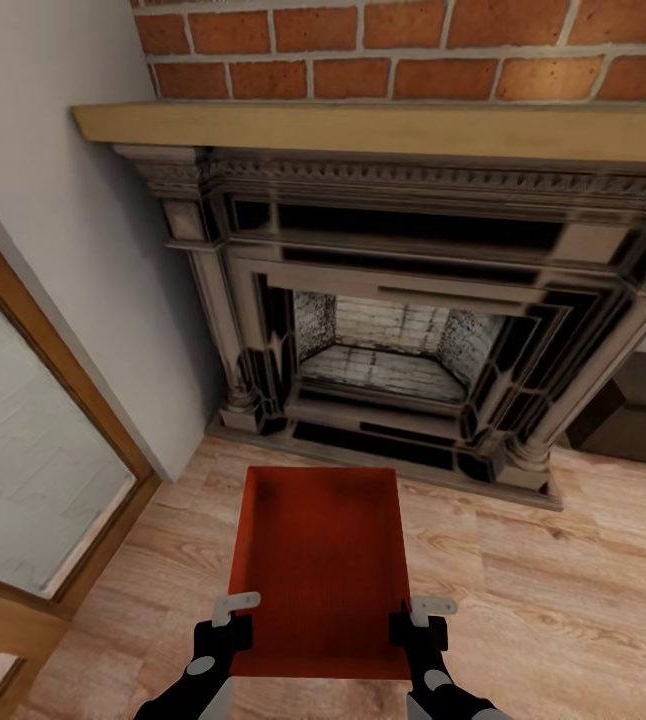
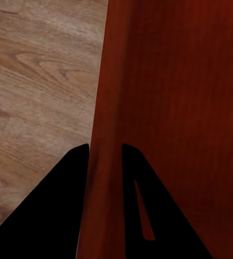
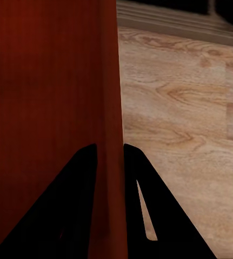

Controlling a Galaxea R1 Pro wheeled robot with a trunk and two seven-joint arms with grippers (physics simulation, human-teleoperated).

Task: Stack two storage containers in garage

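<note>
With the left gripper (image 1: 231,622) and the right gripper (image 1: 421,624) each closed on a side wall of the storage container (image 1: 320,560), held above the wood floor (image 1: 543,600) near the fireplace (image 1: 393,330), keep both arms level during carrying.

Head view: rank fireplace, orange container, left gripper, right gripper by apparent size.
1. Fireplace, largest though farthest.
2. Orange container, held by both side walls.
3. Left gripper and right gripper: they look alike, so no ranking between them.
</note>
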